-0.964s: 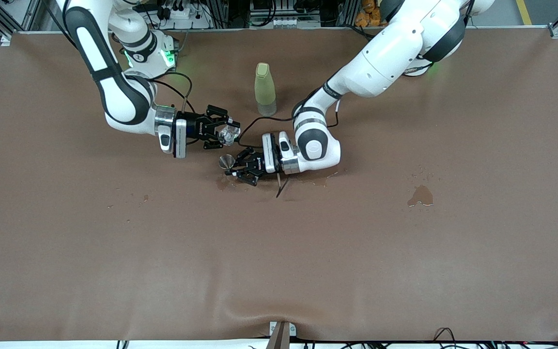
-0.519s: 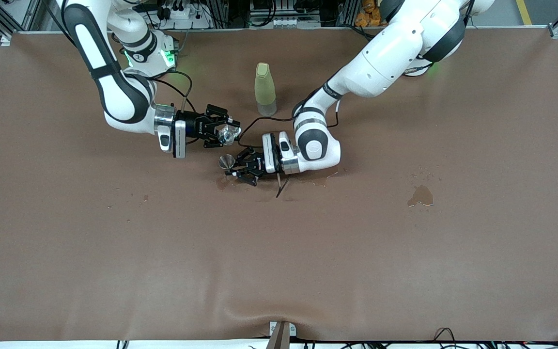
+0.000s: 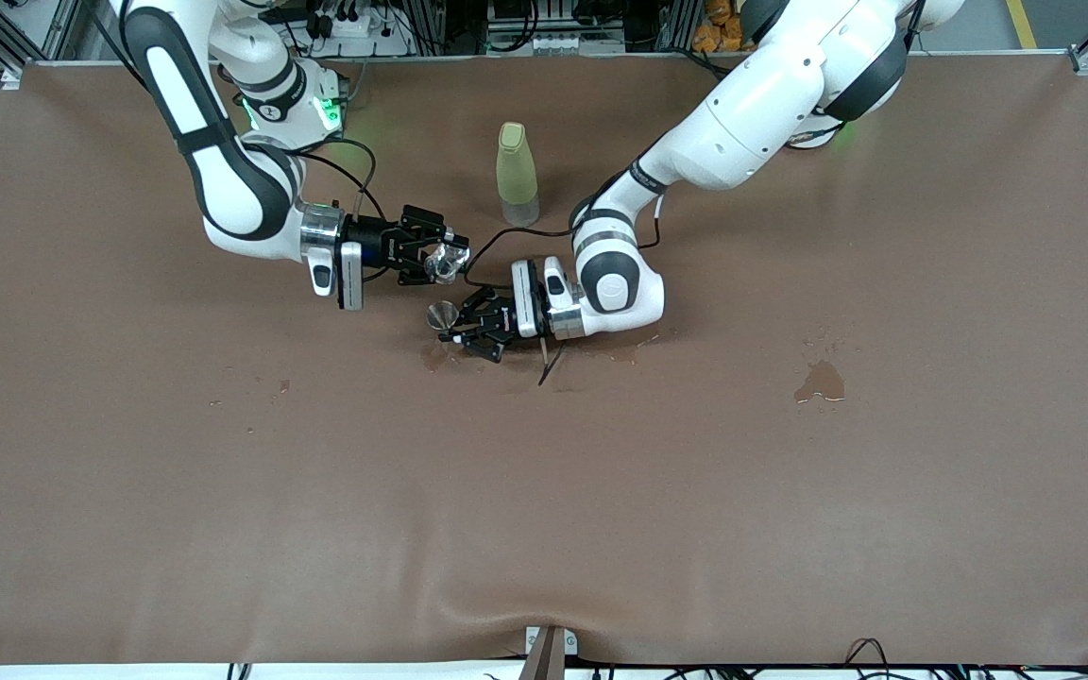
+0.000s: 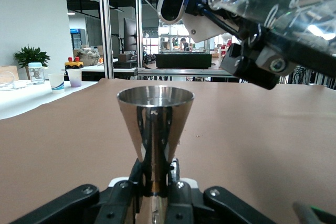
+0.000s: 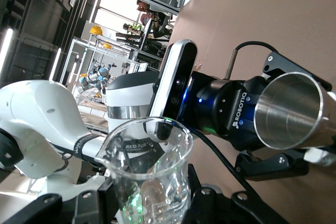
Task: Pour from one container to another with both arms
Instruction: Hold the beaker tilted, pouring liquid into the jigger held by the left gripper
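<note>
Clear plastic cup with a pouring lip (image 3: 446,262) sits clamped in the right gripper (image 3: 431,255), and over the last sec you can see that gripper has risen a touch and tipped slightly. The cup's mouth now leans toward the small silvery hourglass-shaped metal measure (image 3: 441,315). Little else has changed; left arm hasn't shifted.

Meaning for you: looks like the pour is only just starting or lining up. No stream shows in any view, and whether liquid is in the cup can't be told.

Left gripper (image 3: 465,326) has its fingers closed on the measure's narrow waist, holding it upright just over the brown table cover (image 3: 544,491). In the left wrist view the measure (image 4: 155,124) stands straight up from the gripper, w/ the cup (image 4: 283,3) above it and off to one side, apart, not touching. In the right wrist view the cup (image 5: 149,166) is right at its gripper, measure's open rim (image 5: 291,109) close by.

Tall yellow-green bottle (image 3: 516,174) stands by itself, apart from both grippers. Wet patches (image 3: 820,382) mark the cover, some under the left gripper.
</note>
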You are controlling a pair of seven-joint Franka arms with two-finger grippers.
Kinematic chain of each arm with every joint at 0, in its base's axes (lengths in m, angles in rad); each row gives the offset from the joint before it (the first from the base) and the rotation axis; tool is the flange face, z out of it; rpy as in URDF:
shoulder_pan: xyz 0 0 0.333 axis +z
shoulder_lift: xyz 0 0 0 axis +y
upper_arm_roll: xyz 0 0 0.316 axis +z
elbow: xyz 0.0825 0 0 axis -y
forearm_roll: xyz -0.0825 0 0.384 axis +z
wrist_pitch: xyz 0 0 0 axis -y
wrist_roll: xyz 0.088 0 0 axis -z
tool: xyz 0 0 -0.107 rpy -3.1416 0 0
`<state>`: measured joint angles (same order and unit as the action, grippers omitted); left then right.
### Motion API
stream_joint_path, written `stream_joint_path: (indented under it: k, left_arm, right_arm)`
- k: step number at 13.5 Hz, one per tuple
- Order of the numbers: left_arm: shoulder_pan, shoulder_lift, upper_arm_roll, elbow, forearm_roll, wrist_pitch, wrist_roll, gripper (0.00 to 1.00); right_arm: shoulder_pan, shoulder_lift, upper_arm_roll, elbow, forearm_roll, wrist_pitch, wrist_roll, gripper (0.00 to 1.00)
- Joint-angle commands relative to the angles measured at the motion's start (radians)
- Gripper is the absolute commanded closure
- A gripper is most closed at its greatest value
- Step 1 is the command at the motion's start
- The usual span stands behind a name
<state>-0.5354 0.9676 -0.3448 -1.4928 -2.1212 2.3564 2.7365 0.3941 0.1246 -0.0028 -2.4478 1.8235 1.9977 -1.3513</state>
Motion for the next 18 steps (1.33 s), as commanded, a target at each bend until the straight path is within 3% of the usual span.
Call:
stream_joint_path:
  k: [1,18]
  left_arm:
    - [0.0,0.008,-0.003,0.008,-0.049,-0.014,0.115,1.0]
    - [-0.008,0.008,-0.003,-0.007,-0.054,-0.014,0.115,1.0]
  right_arm:
    - [0.014,-0.04,-0.005,-0.013,0.003,0.001,0.085,1.0]
    - [0.009,-0.04,-0.005,0.013,0.005,0.003,0.279,1.0]
